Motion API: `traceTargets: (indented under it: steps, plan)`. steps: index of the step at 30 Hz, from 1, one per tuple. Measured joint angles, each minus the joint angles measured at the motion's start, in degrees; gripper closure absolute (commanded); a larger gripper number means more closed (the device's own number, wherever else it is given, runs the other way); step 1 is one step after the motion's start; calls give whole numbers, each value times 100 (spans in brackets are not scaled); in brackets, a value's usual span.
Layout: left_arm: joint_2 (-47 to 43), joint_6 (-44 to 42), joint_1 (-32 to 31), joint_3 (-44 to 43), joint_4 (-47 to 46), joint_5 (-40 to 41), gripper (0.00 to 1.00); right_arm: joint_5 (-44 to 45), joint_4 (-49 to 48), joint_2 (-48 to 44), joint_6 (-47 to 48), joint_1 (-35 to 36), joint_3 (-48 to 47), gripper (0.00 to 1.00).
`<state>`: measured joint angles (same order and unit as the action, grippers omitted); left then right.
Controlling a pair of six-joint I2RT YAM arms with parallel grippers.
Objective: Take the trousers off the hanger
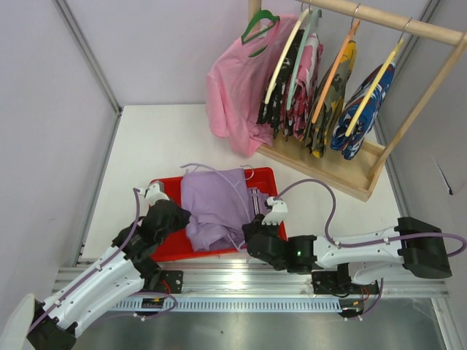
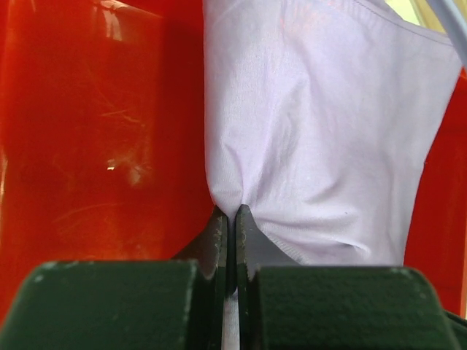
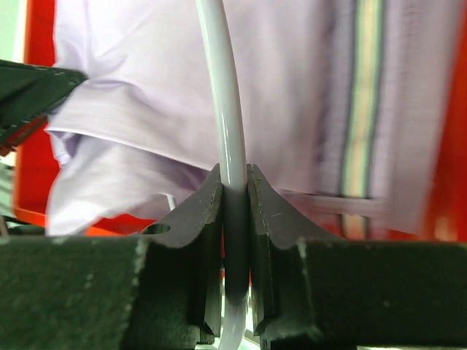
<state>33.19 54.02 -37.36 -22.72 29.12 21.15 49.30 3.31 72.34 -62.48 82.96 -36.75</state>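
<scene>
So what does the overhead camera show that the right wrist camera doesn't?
Only overhead: the wooden rack with the pink shirt hanging from it. Only the right wrist: up close, the right claw shut on the white hanger. Both: the lavender trousers lying in the red tray.

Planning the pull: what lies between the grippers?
Top view: lavender trousers, bunched in the red tray, lie between the left gripper pinching them and the right gripper clamping the hanger.
</scene>
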Motion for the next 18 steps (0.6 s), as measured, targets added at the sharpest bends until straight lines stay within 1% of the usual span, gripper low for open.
traceTargets:
  steps: [8,16,18]
  plan:
    - [-15,0,0,0,116,57,100,632,1261,-610,-61,184,0,100]
    - [-31,2,0,0,168,120,100,916,2081,-831,-251,201,-4,100]
    - [-31,0,0,0,188,146,100,992,2420,-826,-417,212,-48,100]
